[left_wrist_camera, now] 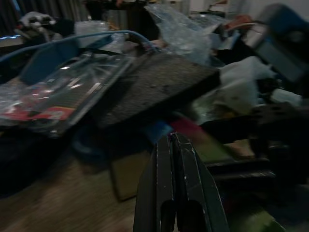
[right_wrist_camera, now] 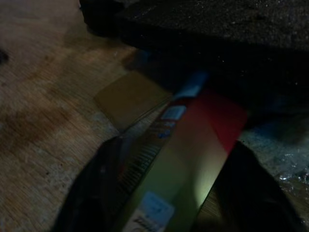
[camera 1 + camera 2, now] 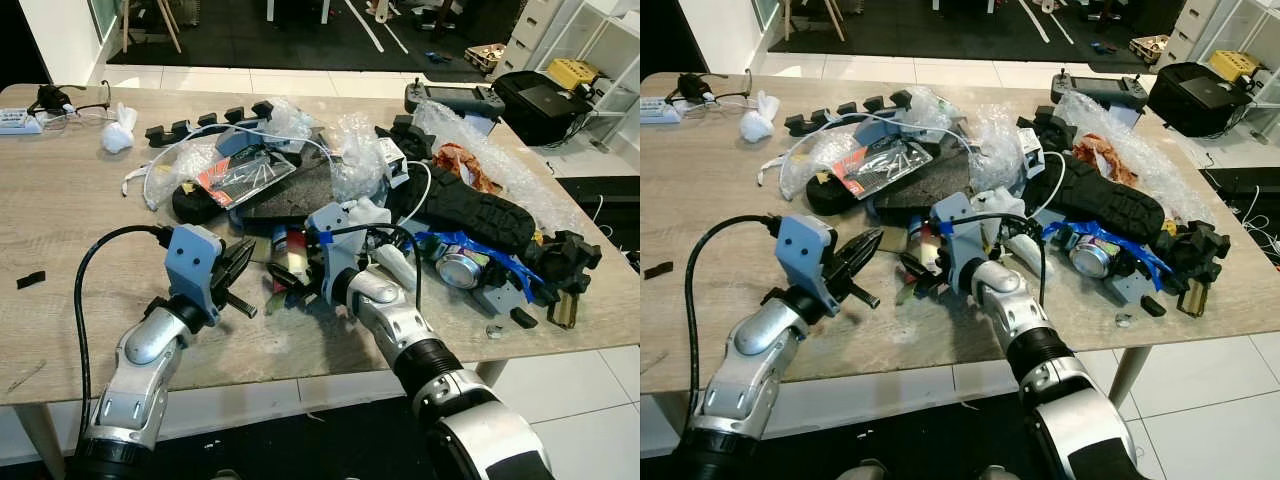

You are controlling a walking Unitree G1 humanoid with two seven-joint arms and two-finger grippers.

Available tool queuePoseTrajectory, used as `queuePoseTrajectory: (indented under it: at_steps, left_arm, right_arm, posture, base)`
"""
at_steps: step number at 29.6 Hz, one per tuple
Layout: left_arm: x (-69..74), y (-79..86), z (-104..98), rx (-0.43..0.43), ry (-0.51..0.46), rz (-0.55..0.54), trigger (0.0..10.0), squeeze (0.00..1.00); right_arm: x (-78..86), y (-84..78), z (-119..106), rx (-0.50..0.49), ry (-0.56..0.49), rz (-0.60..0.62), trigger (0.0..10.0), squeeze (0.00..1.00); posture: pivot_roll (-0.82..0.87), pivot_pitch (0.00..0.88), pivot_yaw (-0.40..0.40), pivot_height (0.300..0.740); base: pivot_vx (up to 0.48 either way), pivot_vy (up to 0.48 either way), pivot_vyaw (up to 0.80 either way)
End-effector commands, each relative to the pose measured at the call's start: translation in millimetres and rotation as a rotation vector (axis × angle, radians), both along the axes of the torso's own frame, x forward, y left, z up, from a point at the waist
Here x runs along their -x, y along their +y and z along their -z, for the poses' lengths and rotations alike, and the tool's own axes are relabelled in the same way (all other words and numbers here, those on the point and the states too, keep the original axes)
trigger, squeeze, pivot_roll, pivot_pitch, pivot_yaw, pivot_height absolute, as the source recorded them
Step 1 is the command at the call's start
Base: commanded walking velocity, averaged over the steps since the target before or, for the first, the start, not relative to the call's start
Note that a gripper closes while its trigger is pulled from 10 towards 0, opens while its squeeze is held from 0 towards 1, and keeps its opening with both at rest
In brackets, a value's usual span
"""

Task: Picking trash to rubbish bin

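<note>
Trash lay heaped across the middle of our wooden bench [image 3: 70,210]: bubble wrap [image 3: 355,150], a dark foam slab [image 3: 300,190], a black shoe sole [image 3: 480,210], a dented can [image 3: 460,270], and, at the near edge of the pile, a red-and-green snack packet [image 2: 193,145]. No rubbish bin was in sight. Our right gripper [image 3: 925,270] was at that packet; in the right wrist view its two fingers [image 2: 91,188] stood fairly wide, one on each side of the packet, which lay between them. Whether they already pressed on it we could not tell. Our left gripper [image 3: 238,265] hovered just left of the pile with its fingers [image 1: 176,183] pressed together, holding nothing. Step in hand, as we judged it: taking the packet. To do it well we needed to close on the packet alone, draw it out low from under the foam slab's edge without dragging the neighbouring litter, and lift only once the hold was firm.
</note>
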State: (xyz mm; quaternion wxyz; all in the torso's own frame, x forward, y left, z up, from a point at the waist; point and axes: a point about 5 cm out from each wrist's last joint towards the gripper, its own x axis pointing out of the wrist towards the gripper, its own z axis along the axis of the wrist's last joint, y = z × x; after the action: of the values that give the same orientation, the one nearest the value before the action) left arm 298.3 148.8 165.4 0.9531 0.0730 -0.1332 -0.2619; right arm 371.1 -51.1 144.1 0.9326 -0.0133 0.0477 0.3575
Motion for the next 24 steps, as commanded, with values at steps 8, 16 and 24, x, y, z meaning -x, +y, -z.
queuePoseTrajectory:
  at_steps: [8,16,24]
  left_arm:
    - [7.2,-13.6,-3.4,0.003,-0.005,0.101,10.0,0.00]
    - [7.4,-15.4,-1.9,0.011,-0.002,0.103,10.0,0.00]
    - [8.8,-13.4,-3.4,0.005,-0.002,0.114,10.0,0.00]
  right_arm:
    - [-2.3,-12.2,8.9,-0.064,0.060,0.075,0.0,0.00]
    - [-2.5,-16.3,6.0,-0.101,0.054,0.080,0.0,0.00]
    - [0.0,-9.4,-8.8,-0.218,0.045,0.100,0.0,0.00]
  posture:
    - [0.01,0.181,-0.095,0.740]
    - [0.00,0.178,-0.092,0.740]
    - [0.00,0.176,-0.086,0.740]
  base:
    - [0.000,0.000,0.00]
    - [0.000,0.000,0.00]
    - [0.000,0.000,0.00]
